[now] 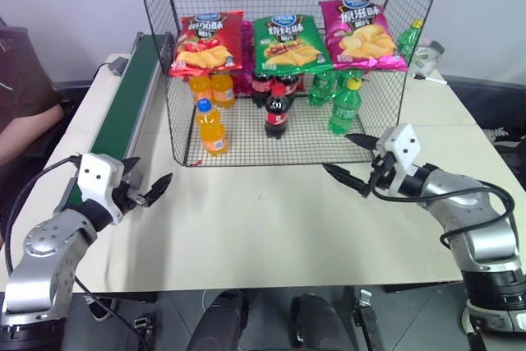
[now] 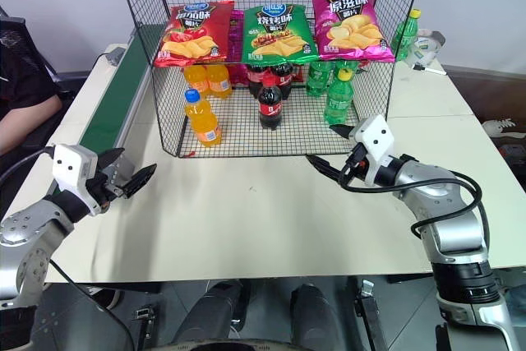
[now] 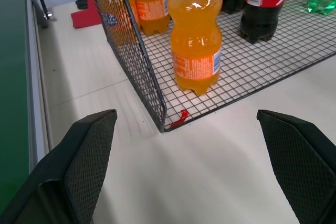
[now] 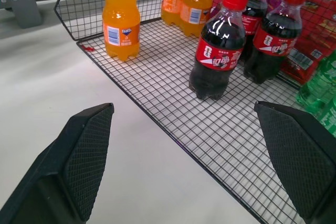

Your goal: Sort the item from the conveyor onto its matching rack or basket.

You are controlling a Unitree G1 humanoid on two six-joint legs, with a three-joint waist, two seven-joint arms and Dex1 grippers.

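Note:
The item, a small orange soda bottle (image 1: 212, 129) with a blue cap, stands upright on the rack's bottom shelf near its front left corner, also seen in the left wrist view (image 3: 195, 35). The black wire rack (image 1: 304, 144) sits at the back of the table, and the dark-green conveyor (image 1: 131, 92) runs along its left side with a bare belt. My left gripper (image 1: 150, 178) hovers open and empty over the table beside the conveyor, short of the rack corner. My right gripper (image 1: 337, 152) is open and empty in front of the rack's right half.
Two more orange bottles (image 1: 212, 86), cola bottles (image 1: 277, 108) and green bottles (image 1: 345, 104) stand in the rack under red, green and pink crisp bags (image 1: 288, 43). A person's arm (image 1: 29, 117) rests left of the conveyor. A green bottle (image 1: 409, 39) stands behind the rack's right side.

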